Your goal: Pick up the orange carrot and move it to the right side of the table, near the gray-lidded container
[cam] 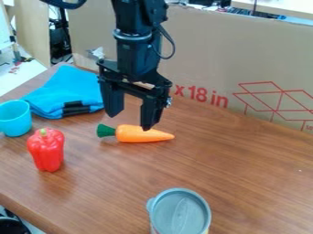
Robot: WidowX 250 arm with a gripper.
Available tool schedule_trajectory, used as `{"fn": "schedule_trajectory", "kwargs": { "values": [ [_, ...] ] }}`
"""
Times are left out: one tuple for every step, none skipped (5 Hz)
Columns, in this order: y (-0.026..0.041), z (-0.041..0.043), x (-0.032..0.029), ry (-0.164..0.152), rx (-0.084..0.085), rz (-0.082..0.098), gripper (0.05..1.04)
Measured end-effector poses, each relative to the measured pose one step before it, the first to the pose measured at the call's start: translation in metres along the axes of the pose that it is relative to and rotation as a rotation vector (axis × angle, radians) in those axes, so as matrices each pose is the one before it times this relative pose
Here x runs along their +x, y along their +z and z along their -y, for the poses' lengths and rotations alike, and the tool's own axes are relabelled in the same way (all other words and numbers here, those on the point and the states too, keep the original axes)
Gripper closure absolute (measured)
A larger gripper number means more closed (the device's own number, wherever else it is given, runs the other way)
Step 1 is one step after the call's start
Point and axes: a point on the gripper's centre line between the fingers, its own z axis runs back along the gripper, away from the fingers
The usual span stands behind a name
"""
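The black gripper [129, 119] hangs over the back middle of the table, its two fingers apart with nothing between them. Just below and in front of it, an orange toy carrot [143, 134] lies on its side, green top to the left and tip to the right. The right finger partly overlaps the carrot in the view; whether they touch I cannot tell. A red toy pepper [46, 150] stands to the left, nearer the camera than the carrot.
A blue cup [15, 118] is at the left edge, beside a folded blue cloth [72, 91] with black bands. A lidded grey can [180, 213] stands at the front. Behind the wooden table [245, 160] rises a cardboard sheet [207, 50].
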Motion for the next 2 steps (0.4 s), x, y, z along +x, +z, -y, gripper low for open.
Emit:
{"fn": "schedule_trajectory", "kwargs": {
  "values": [
    [-0.00775, 0.00058, -0.00101, -0.0021, 0.0001, -0.0291, 0.085],
    [0.00327, -0.00702, 0.00719, -0.1098, 0.0418, 0.0119, 0.085]
  ]
}}
